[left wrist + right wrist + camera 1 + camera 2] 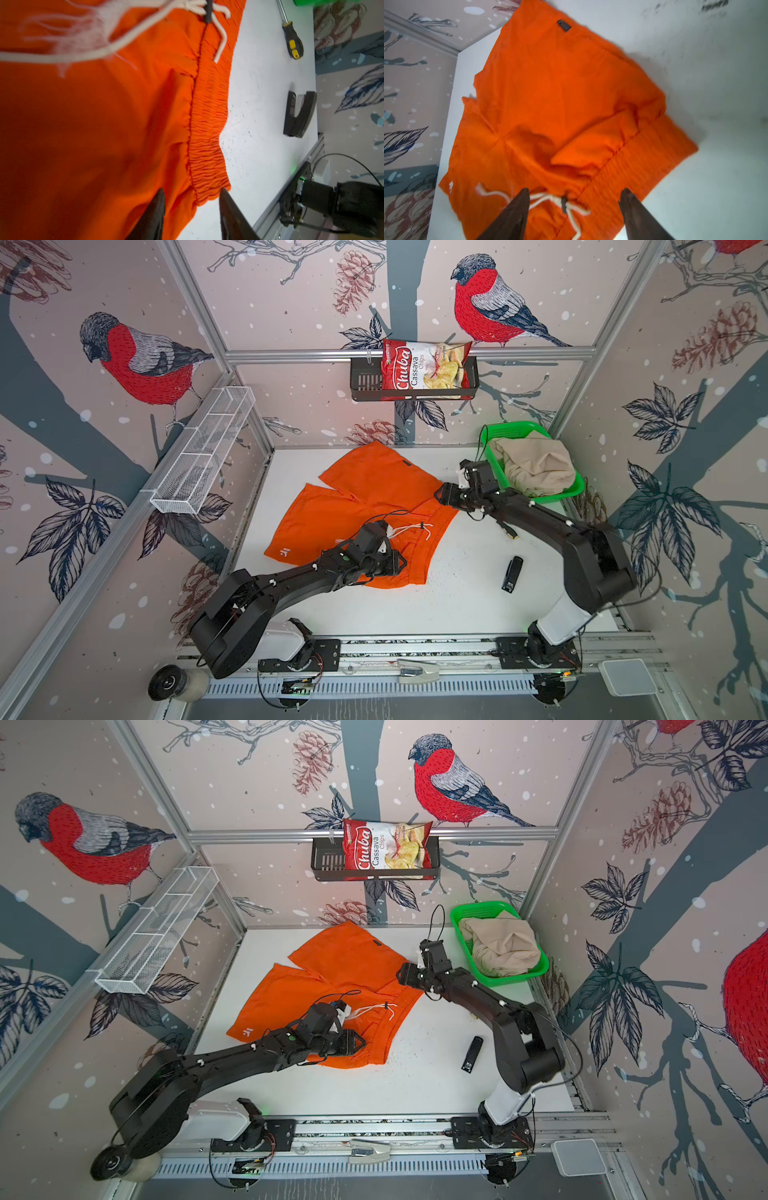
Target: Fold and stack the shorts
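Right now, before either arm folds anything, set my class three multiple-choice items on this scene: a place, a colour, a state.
1. Where are the beige shorts? A) in the green basket B) on the floor C) pinned to the back wall
2. What colour is the orange shorts' drawstring? A) black B) white C) green
3. How do the orange shorts lie? A) rolled up B) folded in half C) spread out, unfolded
Answers: 1 A, heaped inside its mesh walls; 2 B, the cord shows white on orange cloth; 3 C, both legs lie open on the table.
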`<state>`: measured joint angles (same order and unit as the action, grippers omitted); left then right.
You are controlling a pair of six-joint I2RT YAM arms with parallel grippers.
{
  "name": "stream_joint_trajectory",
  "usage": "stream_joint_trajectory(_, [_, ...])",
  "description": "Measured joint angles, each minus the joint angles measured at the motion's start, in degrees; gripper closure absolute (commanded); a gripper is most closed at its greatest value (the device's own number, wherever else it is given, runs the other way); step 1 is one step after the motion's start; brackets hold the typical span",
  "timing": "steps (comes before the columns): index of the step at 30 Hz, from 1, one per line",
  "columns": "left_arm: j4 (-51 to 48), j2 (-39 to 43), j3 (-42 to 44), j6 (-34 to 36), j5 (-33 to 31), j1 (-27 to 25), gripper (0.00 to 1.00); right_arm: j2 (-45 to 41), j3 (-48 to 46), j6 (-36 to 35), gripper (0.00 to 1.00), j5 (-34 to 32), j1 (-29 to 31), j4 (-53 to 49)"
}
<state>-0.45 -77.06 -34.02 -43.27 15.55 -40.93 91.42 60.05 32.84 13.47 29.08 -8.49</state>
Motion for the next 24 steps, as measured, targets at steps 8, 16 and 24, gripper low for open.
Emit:
stream_joint_trajectory(8, [1.73, -2.91, 0.24, -1.46, -0.24, 8.33, 0.57, -8.39, -13.38, 11.74, 0.31, 0.24, 18.32, 4.72])
stream_joint_trajectory(16, [5.84, -3.93, 3.96, -2.36, 1.4, 15.82, 0.58, -2.71, -15.19, 13.73, 0.31, 2.56, 23.39, 5.18])
stream_joint_trajectory(24, [10.25, -4.59, 6.82, -2.84, 3.54, 19.21, 0.59, -0.2, -18.82, 11.54, 0.31, 5.64, 22.14, 7.74])
